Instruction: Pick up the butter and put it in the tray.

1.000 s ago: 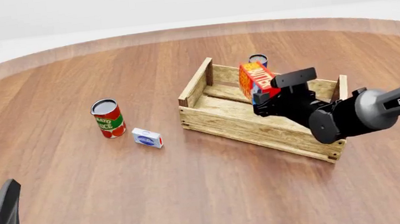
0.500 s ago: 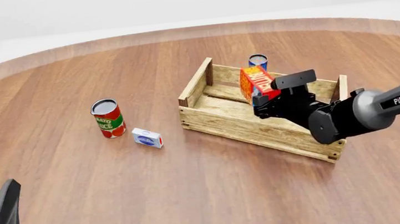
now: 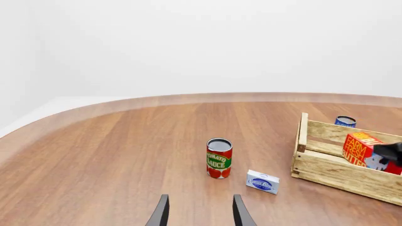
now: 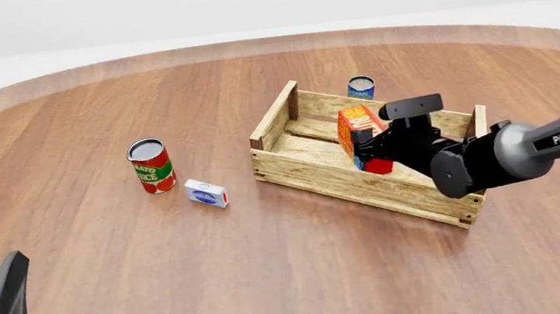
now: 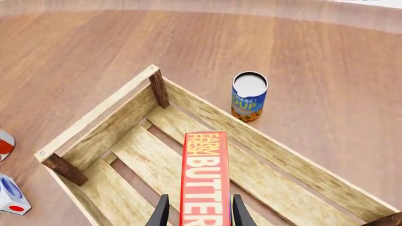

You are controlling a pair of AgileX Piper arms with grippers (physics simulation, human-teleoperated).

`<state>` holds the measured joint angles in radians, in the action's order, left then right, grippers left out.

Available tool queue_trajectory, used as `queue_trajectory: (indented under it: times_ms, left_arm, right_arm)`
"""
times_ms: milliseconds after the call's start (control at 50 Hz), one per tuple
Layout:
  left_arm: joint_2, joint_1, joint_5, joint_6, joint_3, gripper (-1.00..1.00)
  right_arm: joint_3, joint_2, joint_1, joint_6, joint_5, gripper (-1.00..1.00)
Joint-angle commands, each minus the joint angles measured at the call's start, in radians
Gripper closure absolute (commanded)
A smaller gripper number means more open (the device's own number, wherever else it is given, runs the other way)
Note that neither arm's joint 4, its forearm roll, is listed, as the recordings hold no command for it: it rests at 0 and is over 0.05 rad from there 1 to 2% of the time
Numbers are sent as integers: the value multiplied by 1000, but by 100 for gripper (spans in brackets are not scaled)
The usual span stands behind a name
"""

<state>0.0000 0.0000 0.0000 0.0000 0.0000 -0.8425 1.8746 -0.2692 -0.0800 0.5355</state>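
Observation:
The butter (image 4: 360, 128), a red carton with an orange top edge, stands tilted inside the tray (image 4: 337, 180), a light wooden slat crate. My right gripper (image 4: 371, 150) is open around its near end, down between the crate walls. In the right wrist view the butter (image 5: 204, 179) runs lengthways between my two fingers (image 5: 161, 213), above the tray's floor slats (image 5: 135, 155). The left wrist view shows the tray (image 3: 326, 172) and the butter (image 3: 359, 149) at far right. My left gripper (image 4: 12, 279) sits far off at the near left, open (image 3: 199, 214) and holding nothing.
A blue soup can (image 4: 360, 87) stands just behind the tray's far wall. Left of the tray are a tomato sauce can (image 4: 152, 166) and a small white-blue box (image 4: 206, 193). The round table's rim curves across the back.
My right gripper has let go of the butter, which has come down into the tray. The left arm has not moved.

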Motion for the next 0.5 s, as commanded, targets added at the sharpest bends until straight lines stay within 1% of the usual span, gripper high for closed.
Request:
queue_trajectory:
  times_ms: [20, 500]
  left_arm:
    - [0, 0, 0, 0, 0, -100]
    - [0, 0, 0, 0, 0, -100]
  right_arm:
    - [5, -21, -3, -3, -3, -100]
    - [39, -91, 4, 15, -22, -100]
